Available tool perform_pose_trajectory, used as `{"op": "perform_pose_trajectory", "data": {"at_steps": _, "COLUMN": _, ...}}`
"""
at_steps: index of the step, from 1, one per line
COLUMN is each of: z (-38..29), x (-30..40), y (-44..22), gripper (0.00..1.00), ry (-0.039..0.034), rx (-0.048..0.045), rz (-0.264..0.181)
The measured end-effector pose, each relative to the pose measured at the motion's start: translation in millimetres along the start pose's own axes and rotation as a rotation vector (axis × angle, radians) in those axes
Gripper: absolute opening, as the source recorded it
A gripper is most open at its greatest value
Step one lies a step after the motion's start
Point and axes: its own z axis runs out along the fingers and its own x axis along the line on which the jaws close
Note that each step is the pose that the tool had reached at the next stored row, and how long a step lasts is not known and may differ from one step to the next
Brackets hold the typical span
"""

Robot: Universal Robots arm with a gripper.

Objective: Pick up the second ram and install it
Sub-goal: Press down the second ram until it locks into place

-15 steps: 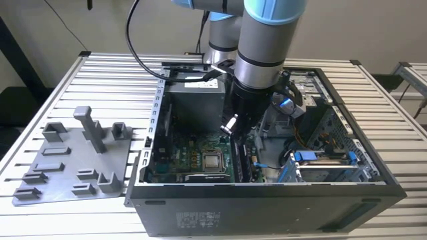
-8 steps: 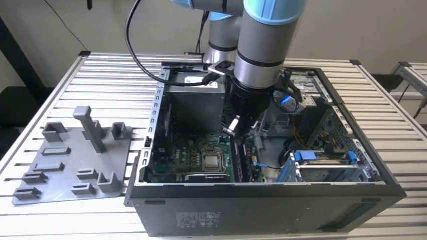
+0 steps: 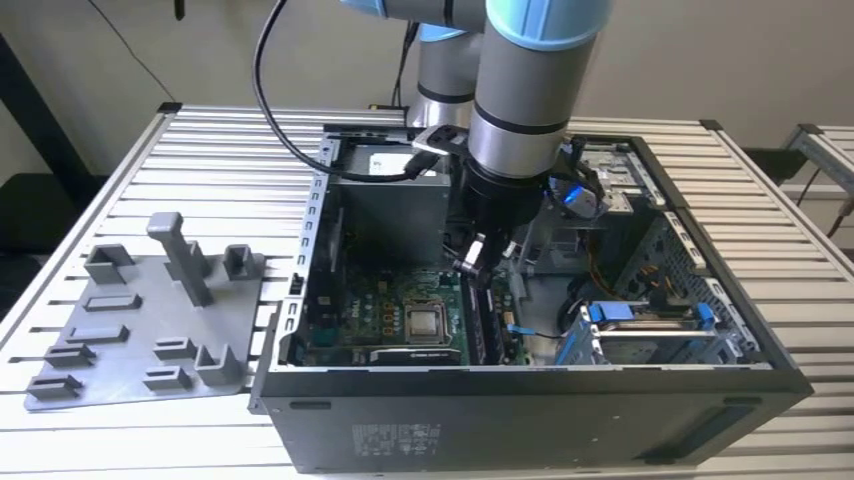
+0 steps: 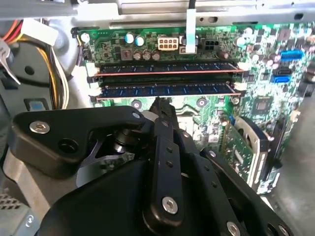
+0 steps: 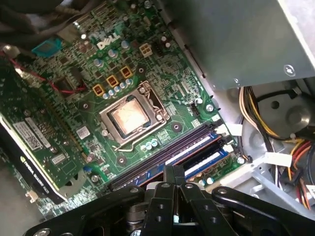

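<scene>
The black gripper (image 4: 160, 105), fingers pressed together and empty, hovers at six o'clock of the second ram (image 4: 165, 90), which could sit unlatched if pushed unevenly.

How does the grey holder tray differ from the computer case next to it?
The holder tray is light grey; the computer case is black. The tray is a flat plate with upright posts; the case is a deep open box showing its motherboard. The end effector hangs inside the case, not over the tray. Both rest on the slatted table.
</scene>
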Motion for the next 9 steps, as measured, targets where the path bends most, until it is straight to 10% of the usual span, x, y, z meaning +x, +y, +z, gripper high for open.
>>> {"op": "perform_pose_trajectory", "data": {"at_steps": 9, "z": 1.5, "x": 0.0, "y": 0.0, "gripper": 0.11, "ry": -0.0013, "rx": -0.0013, "rz": -0.163}}
